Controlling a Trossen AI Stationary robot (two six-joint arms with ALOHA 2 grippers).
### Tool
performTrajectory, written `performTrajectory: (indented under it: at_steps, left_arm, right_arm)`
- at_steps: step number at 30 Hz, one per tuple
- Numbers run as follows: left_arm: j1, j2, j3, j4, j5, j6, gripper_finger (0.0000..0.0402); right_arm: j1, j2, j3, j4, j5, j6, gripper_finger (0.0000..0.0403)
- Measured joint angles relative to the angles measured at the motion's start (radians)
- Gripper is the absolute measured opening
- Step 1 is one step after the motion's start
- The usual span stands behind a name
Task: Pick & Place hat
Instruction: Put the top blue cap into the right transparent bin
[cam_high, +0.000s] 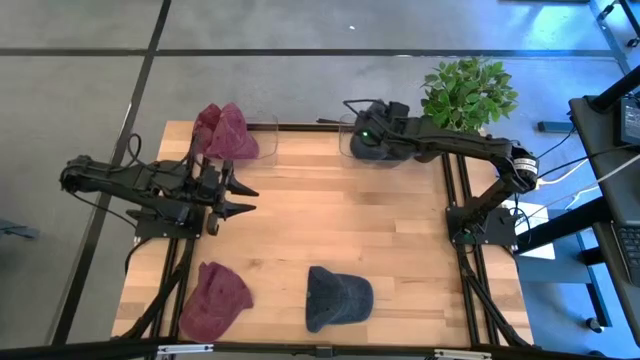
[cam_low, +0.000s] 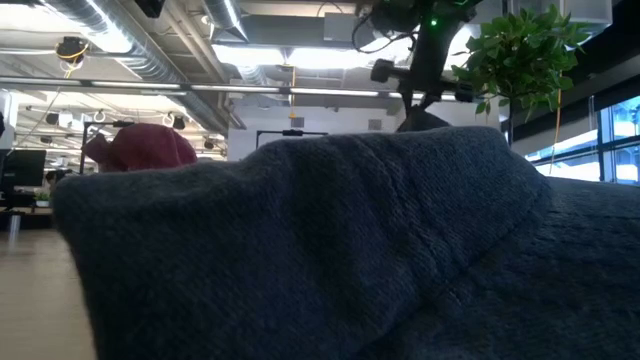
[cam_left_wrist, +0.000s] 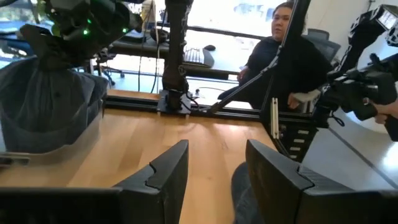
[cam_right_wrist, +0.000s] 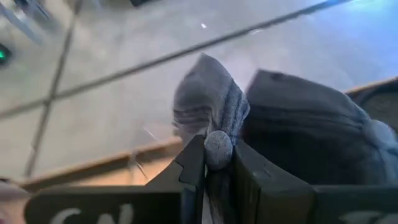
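My right gripper (cam_high: 366, 134) is at the table's far edge, shut on a dark grey-blue hat (cam_right_wrist: 208, 109) over a clear bin (cam_left_wrist: 93, 121). In the left wrist view the hat (cam_left_wrist: 46, 102) hangs into that bin. A second dark hat (cam_right_wrist: 308, 130) lies beside it. Another dark blue hat (cam_high: 338, 297) rests on its brim side near the table's near edge, and it fills the low view (cam_low: 330, 250). A maroon hat (cam_high: 215, 298) lies at the near left. My left gripper (cam_high: 243, 198) is open, hovering over the table's left side. My right gripper pinches a bunched fold of the hat's crown, right by its top button (cam_right_wrist: 217, 144), between the two fingers (cam_right_wrist: 189, 165). The fingers reach in at a slant. The hat hangs below them, with its lower part inside the clear bin.
Two maroon hats (cam_high: 225, 130) sit in a second clear bin (cam_high: 268, 140) at the far left corner. A potted plant (cam_high: 468, 92) stands at the far right corner. A person (cam_left_wrist: 280, 56) sits beyond the table's right side. Bare wood (cam_high: 330, 215) lies between the arms.
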Motion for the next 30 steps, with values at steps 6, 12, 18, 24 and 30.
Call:
performTrajectory:
  at_steps: [6, 12, 18, 24, 30]
  left_arm:
    - [0.000, -0.030, 0.000, -0.027, 0.021, 0.012, 0.0157]
    - [0.000, -0.044, 0.000, -0.045, 0.034, 0.028, 0.0157]
    - [0.000, -0.045, 0.000, -0.045, 0.035, 0.038, 0.0157]
    - [0.000, -0.045, 0.000, -0.053, 0.039, 0.030, 0.0157]
    - [0.000, -0.046, 0.000, -0.055, 0.051, 0.028, 0.0157]
  right_arm:
    - [-0.002, 0.004, 0.000, 0.105, 0.096, 0.020, 0.0052]
    - [-0.002, 0.017, 0.000, 0.095, 0.127, 0.098, 0.0052]
    - [-0.003, 0.085, 0.000, 0.138, 0.134, 0.179, 0.0053]
    - [-0.003, 0.142, 0.000, 0.157, 0.156, 0.180, 0.0053]
    - [-0.003, 0.145, 0.000, 0.058, 0.159, 0.179, 0.0053]
